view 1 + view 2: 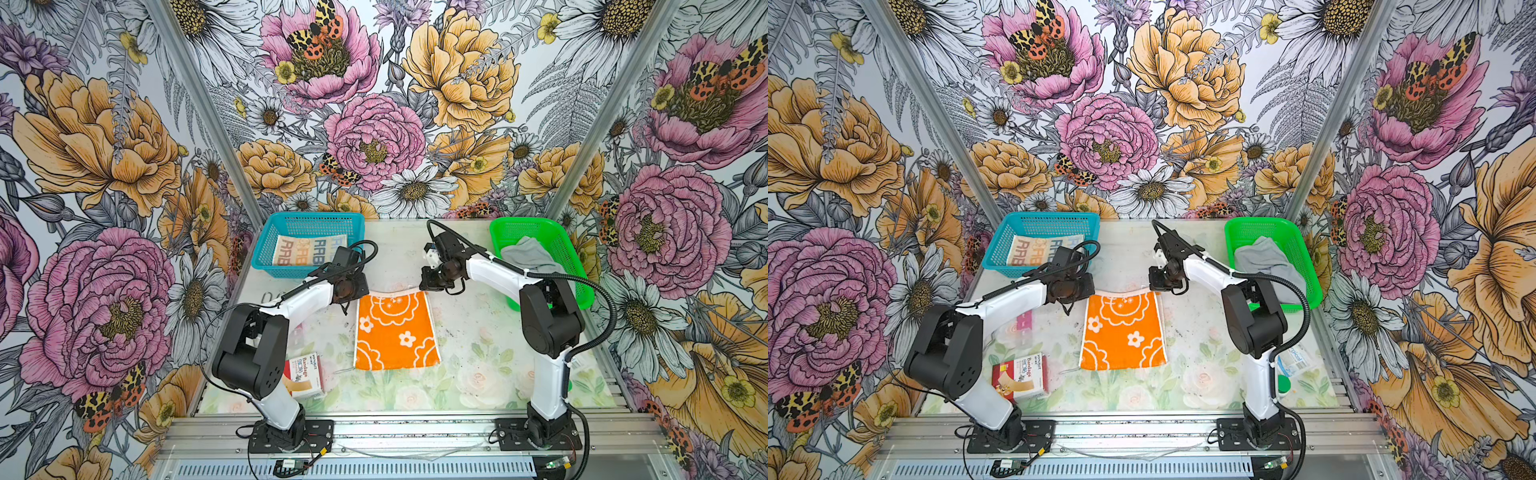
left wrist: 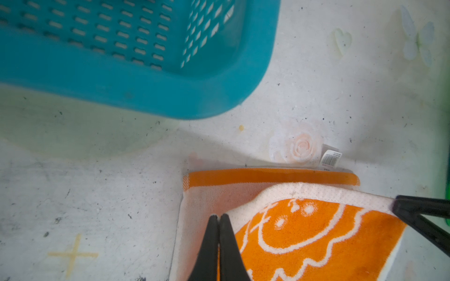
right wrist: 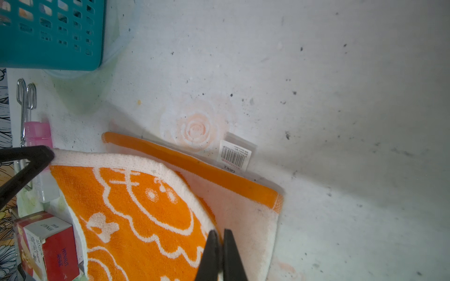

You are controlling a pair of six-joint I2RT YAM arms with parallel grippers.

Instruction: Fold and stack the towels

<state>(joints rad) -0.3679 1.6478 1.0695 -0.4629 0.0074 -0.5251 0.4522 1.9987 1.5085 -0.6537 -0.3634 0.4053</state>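
The orange towel (image 1: 395, 328) (image 1: 1121, 332) with white flowers lies mid-table, its near part flat. My left gripper (image 1: 358, 296) (image 2: 219, 216) is shut on one corner of a lifted, sagging edge (image 2: 304, 192), and my right gripper (image 1: 426, 286) (image 3: 220, 231) is shut on the other. Under that edge lies the pale reverse, ending in an orange hem (image 3: 194, 167) with a barcode tag (image 3: 235, 155). The cream "RABBIT" towel (image 1: 307, 249) (image 1: 1038, 249) lies in the blue basket (image 1: 316, 216). The grey towel (image 1: 528, 253) (image 1: 1262, 257) is crumpled in the green basket (image 1: 573, 266).
A red-and-white bandage box (image 1: 305, 374) (image 1: 1021, 376) stands near the left arm's base. A pink-capped item (image 3: 37, 133) and a metal clip (image 3: 25, 97) lie left of the towel. A green-capped bottle lies by the right arm. The blue basket's corner (image 2: 243, 92) is close to my left gripper.
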